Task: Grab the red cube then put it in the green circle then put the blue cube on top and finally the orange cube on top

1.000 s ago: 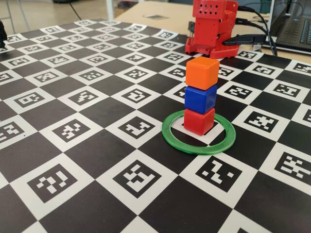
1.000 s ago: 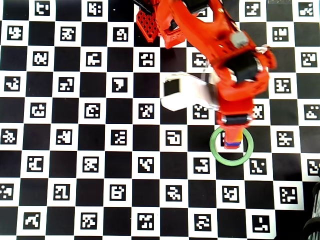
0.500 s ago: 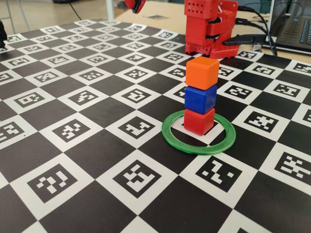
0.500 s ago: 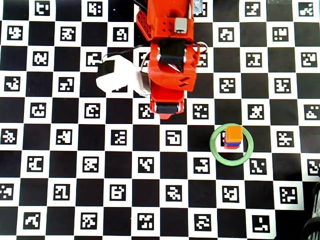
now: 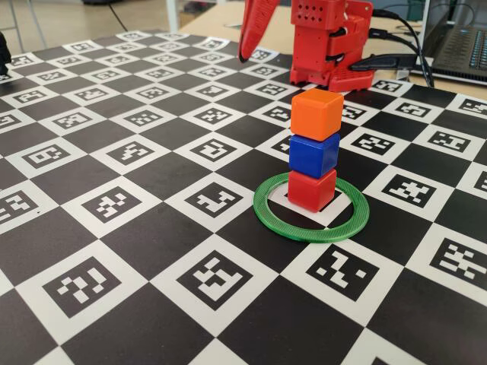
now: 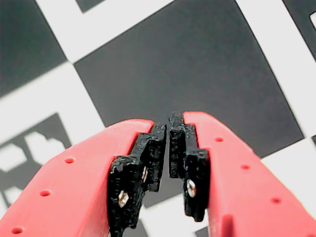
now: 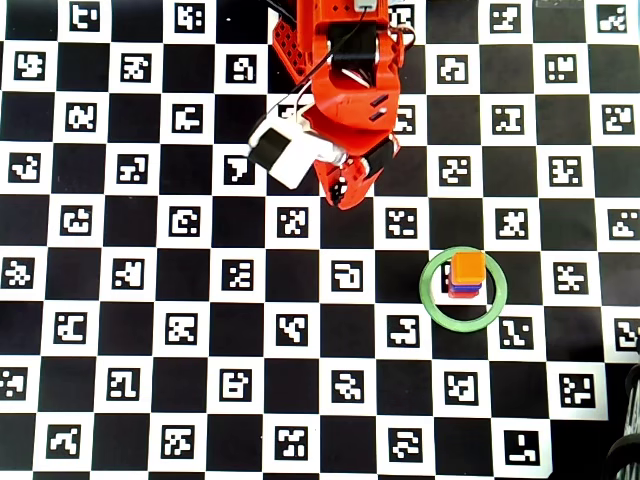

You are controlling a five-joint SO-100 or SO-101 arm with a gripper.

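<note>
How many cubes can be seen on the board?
3, stacked inside the green circle: red cube at the bottom, blue cube in the middle, orange cube on top. None elsewhere.

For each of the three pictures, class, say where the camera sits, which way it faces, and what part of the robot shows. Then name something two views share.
Fixed view: low at the table's edge, facing across the board to the arm's base; the orange cube, blue cube and red cube stand stacked in the green circle.
Wrist view: on the arm, looking down at the board past the gripper, jaws shut and empty.
Overhead view: straight down on arm and board.
Shared: fixed and overhead views both show the stack and ring.
</note>
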